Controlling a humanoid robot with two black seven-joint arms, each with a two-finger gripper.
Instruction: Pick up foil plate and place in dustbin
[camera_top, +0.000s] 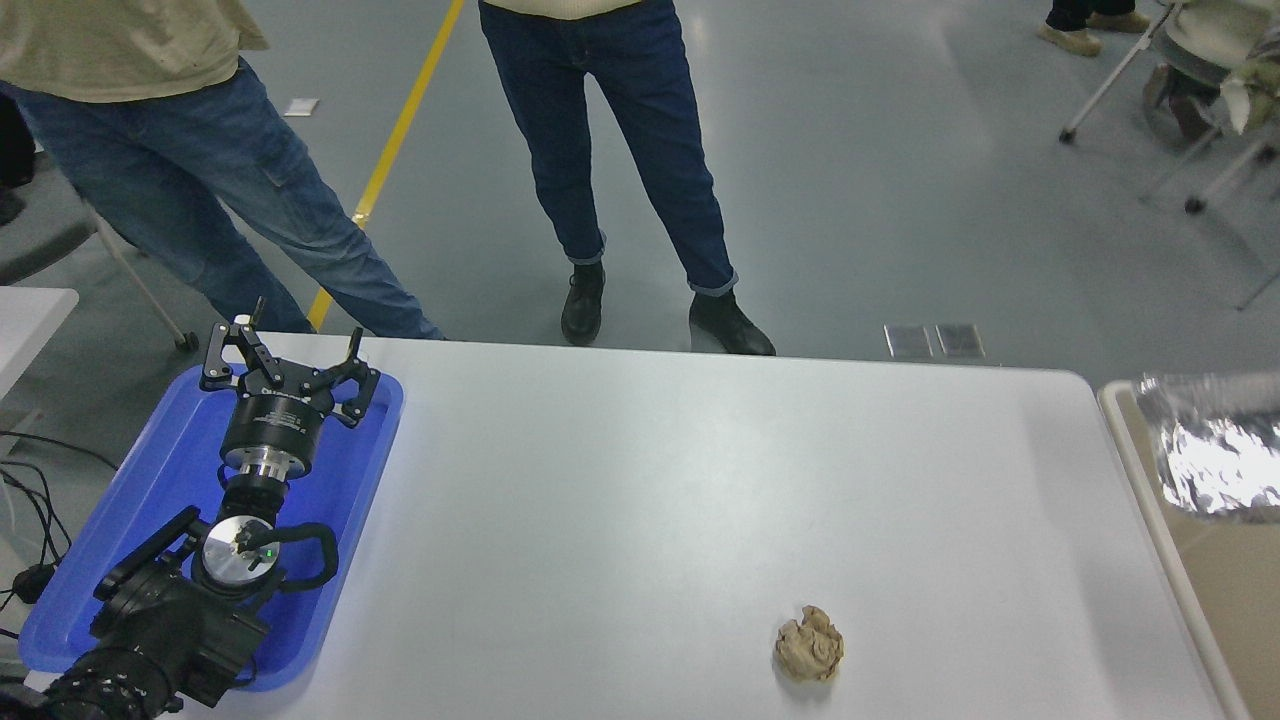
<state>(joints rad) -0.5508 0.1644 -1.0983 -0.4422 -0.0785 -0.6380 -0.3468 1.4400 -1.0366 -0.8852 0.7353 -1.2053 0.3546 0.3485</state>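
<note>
The shiny crinkled foil plate (1215, 450) shows only partly at the right edge of the head view, over the beige dustbin (1150, 500), whose pale rim runs along the table's right side. I cannot tell whether the plate is held or lying in the bin. My right gripper is out of view. My left gripper (285, 368) is parked over the blue tray at the lower left, its fingers spread open and empty.
A small brown crumpled paper ball (809, 644) lies on the white table (650, 480) near the front. The flat blue tray (130, 530) sits at the table's left under the left arm. Two people stand at the far side.
</note>
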